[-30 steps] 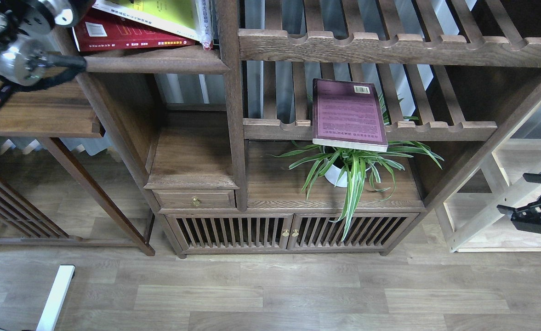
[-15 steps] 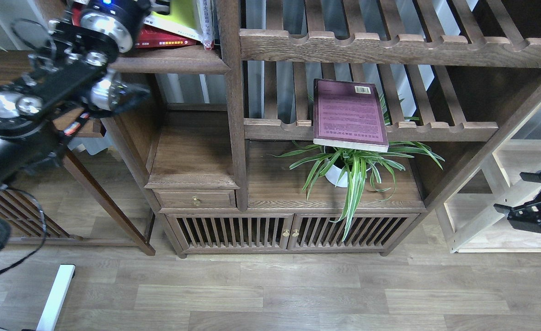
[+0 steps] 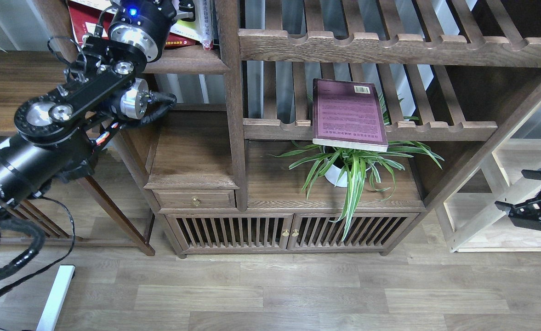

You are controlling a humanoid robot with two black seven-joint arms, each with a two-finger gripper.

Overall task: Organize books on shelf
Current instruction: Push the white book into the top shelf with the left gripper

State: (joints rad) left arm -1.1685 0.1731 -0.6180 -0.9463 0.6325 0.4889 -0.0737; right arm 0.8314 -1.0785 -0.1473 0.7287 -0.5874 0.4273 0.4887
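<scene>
A maroon-purple book (image 3: 347, 115) lies flat on a slatted rack, its near edge hanging over the front rail. At the top left, a red book (image 3: 78, 20) and a pale yellow-green one (image 3: 191, 31) lie on the dark-brown shelf (image 3: 192, 64). My left arm reaches up over these books. Its gripper (image 3: 185, 6) sits at the frame's top edge above the yellow-green book, with its fingers largely cut off. My right gripper (image 3: 527, 195) hangs at the far right in front of the pale shelving, open and holding nothing.
A potted spider plant (image 3: 350, 168) stands on the cabinet top under the maroon book. The cabinet has a small drawer (image 3: 196, 200) and slatted doors (image 3: 288, 231). A pale light-wood unit (image 3: 500, 207) stands at the right. A side table (image 3: 31, 99) lies under my left arm.
My left arm has swung in from the left edge and come down, bringing its wrist and gripper over the books on the shelf. The right gripper has barely shifted. The books have not moved.
</scene>
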